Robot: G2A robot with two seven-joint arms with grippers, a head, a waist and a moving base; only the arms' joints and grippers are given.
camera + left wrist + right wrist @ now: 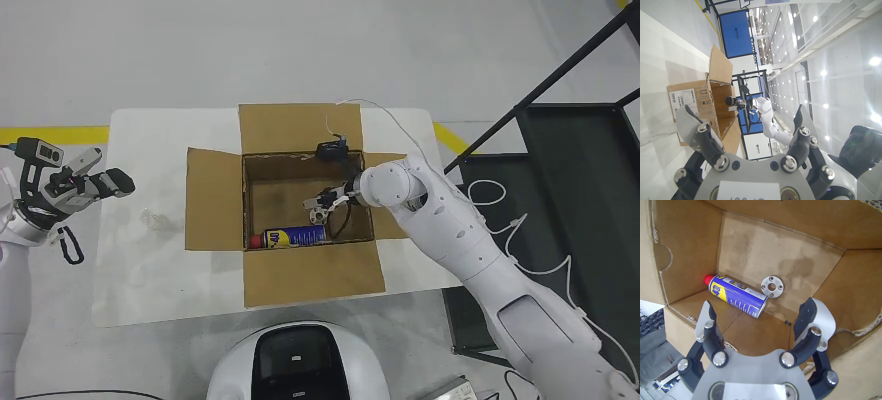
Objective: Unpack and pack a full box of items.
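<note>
An open cardboard box point(215, 200) stands in the middle of the white table point(140, 280). Inside it, a blue and yellow spray can point(295, 237) with a red cap lies on its side against the near wall. In the right wrist view the spray can point(736, 294) lies beside a round metal flange point(772, 286) with several holes. My right gripper point(320, 203) hangs inside the box above them, open and holding nothing point(757, 315). My left gripper point(108, 185) is off the table's left edge, open and holding nothing point(743, 113), facing the box point(691, 98).
Two tiny black bits point(787, 323) lie on the box floor. A black device point(333, 150) with a white cable on my right wrist is above the box's far rim. A crumpled clear wrapper point(155, 220) lies on the table left of the box. A black rack point(570, 170) stands to the right.
</note>
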